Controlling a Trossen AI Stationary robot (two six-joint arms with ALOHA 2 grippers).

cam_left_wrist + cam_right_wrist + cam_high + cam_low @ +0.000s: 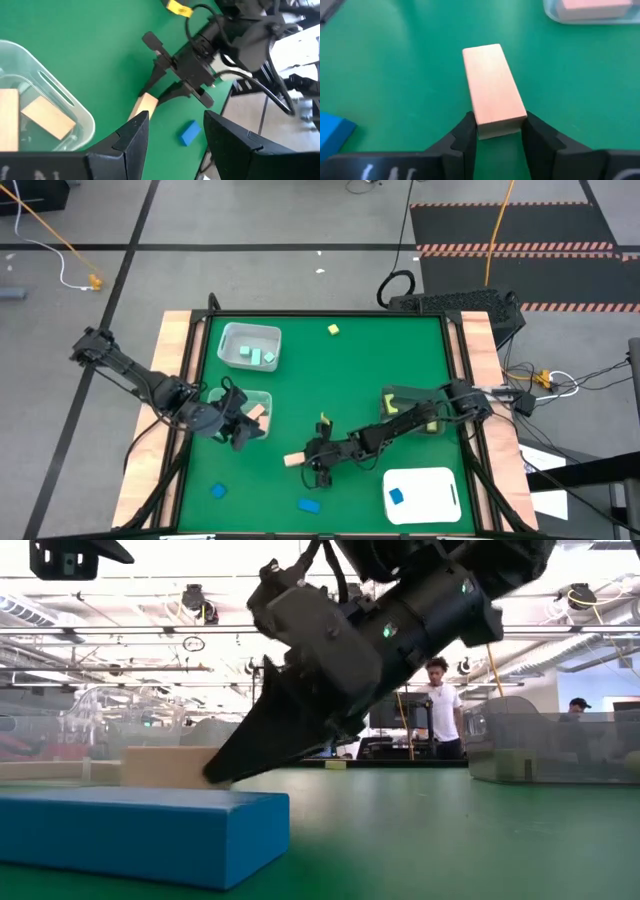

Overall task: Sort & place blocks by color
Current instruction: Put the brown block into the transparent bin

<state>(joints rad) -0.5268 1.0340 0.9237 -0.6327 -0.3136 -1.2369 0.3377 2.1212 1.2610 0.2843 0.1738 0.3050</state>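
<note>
— What's the right gripper (496, 131) doing?
— Its matte black fingers pinch a smooth salmon rectangular bar (492, 89) lying on green felt table (350, 370).
— And the left gripper (172, 135)?
— Parted, empty, beside a clear plastic bin (75, 112) holding tan blocks (47, 116).

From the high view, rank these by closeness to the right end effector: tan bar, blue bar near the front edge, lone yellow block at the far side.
Measured from the right end effector:
1. Tan bar, between its fingers.
2. Blue bar, just in front, toward the table's near edge.
3. Yellow block, alone near the far edge.
</note>
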